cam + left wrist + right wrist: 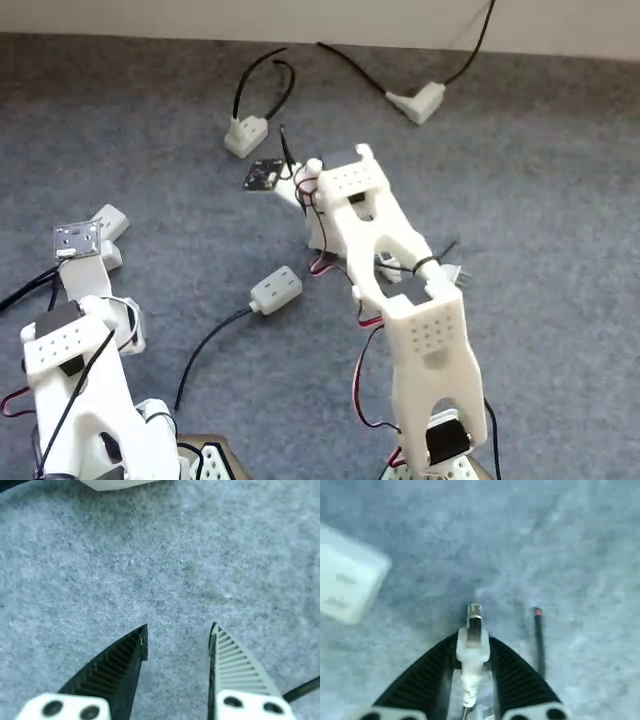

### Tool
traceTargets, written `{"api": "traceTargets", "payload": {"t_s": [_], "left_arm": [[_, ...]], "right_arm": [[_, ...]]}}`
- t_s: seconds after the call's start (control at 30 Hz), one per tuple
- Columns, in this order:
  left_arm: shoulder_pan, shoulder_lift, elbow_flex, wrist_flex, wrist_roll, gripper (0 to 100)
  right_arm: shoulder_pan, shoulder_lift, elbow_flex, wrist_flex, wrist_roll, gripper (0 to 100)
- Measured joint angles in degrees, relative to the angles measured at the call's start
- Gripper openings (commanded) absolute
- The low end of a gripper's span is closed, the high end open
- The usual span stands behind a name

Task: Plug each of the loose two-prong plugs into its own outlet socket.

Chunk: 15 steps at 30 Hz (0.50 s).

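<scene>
The right claw (472,641) pinches plug (472,652), apparently near socket (347,580).

You have a grey, short-pile carpet (560,200) covering nearly the whole high view, from the left edge to the right. Along the top edge of that frame you see a pale strip of wall (150,18), which meets the carpet in a line that sinks slightly toward the right. At the bottom edge, left of centre, a small tan patch of board (196,441) peeks out. In both wrist views the same carpet looks fuzzy and is flecked with lighter fibres.
</scene>
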Motion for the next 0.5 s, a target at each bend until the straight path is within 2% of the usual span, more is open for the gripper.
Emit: {"api": "traceTargets", "payload": {"t_s": [0.13,0.33,0.5], "left_arm": [[0.0,0.0,0.0,-0.35,0.0,21],[0.18,0.0,0.18,-0.35,0.09,21],[3.43,0.0,2.11,-1.67,0.09,21]], "right_arm": [[-1.14,1.05,-16.26,11.69,0.0,1.5],[-4.31,0.53,-41.76,13.19,-3.87,1.5],[-7.91,-6.59,-44.57,13.27,-4.66,1.5]]}}
